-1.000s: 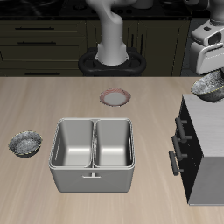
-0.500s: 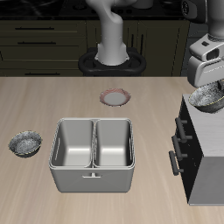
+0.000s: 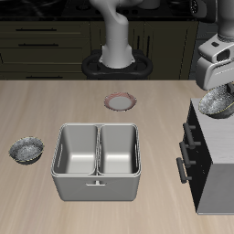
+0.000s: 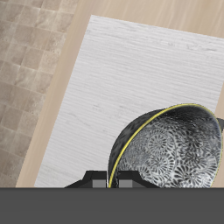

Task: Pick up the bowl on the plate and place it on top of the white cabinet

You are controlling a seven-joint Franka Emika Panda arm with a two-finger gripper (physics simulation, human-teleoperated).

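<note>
The small round grey metallic bowl (image 3: pixel 217 101) with the speckled, shiny inside hangs just under the white two-finger gripper (image 3: pixel 219 89), over the back part of the top of the large box-shaped white cabinet (image 3: pixel 219 151) with its pale top, dark front and long bar handles. In the exterior view the gripper's body sits directly above the bowl, and the bowl's rim lies up against the fingers, tilted rather than level. Whether the bowl's base touches the cabinet top or hangs a little above it cannot be told from either view.

In the wrist view the bowl (image 4: pixel 168 147) fills the space right next to the gripper's dark body, its patterned inside turned towards the camera, with the pale wood-grained cabinet top (image 4: pixel 122 79) spreading out behind it. The fingers pinch the bowl at its rim; the contact itself is mostly hidden by the gripper's body.

Away from the cabinet, near the table's back, lies the small flat round plate (image 3: pixel 121 101) with the reddish-brown patterned rim and pale centre, bare. A steel two-compartment basin (image 3: pixel 98 162) stands beside the cabinet's dark front, nearer the table's front edge than the plate. A second grey metallic bowl (image 3: pixel 28 150) rests on the wooden table (image 3: pixel 55 105) on the basin's far side from the cabinet.
</note>
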